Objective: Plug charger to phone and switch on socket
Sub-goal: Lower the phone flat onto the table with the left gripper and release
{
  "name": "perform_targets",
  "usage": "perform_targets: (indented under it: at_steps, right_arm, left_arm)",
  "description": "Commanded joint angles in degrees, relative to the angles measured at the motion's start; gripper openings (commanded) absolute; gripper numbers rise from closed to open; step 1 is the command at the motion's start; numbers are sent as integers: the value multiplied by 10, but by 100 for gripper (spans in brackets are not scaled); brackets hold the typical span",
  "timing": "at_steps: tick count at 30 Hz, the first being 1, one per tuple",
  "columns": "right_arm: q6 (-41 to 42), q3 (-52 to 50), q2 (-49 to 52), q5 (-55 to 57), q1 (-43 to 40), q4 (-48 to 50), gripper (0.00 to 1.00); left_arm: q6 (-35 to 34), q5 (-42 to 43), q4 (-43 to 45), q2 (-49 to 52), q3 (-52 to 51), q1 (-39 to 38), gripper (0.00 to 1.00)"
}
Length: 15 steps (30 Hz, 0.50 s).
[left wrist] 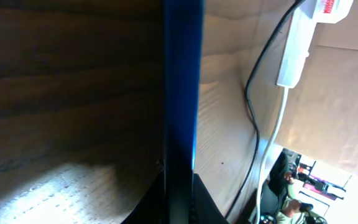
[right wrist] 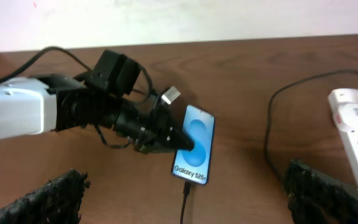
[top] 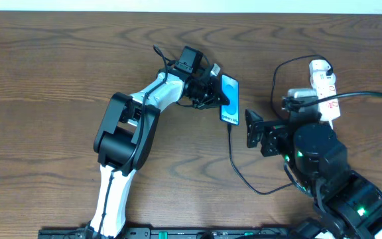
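Two tools work at the worktop (top: 58, 79): the left tool (top: 220, 99) is clamped on the phone (top: 232, 106), charger (right wrist: 185, 196) plugged in; the right tool (top: 274, 116) is spread apart.

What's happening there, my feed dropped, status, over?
Left gripper shut on phone. Right gripper open, empty. Charger at phone's port; socket untouched. Nothing blocking.

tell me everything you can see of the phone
The phone is a slim black-edged slab, its bright blue-cyan screen lit and reading "Galaxy S25+". It is held tilted up off the wooden table, with the left hand clamped on one long edge and reaching over the screen. The thin black charger cable meets its bottom end, apparently plugged in.
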Motion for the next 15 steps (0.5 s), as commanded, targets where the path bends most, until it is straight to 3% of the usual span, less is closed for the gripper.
perform_targets:
  at_steps: [1,9,15]
  right_arm:
    - [14,2,9,-10,-8,4,99]
    - [16,2,12,-10,-16,2,99]
    - [16,2,17,-10,-16,-4,99]
  left_arm:
    - [-5,-9,-1,-9,-8,0,8]
    - [-5,-10,-1,-9,-8,0,9]
    - [-5,-10,-2,-9,-8,0,16]
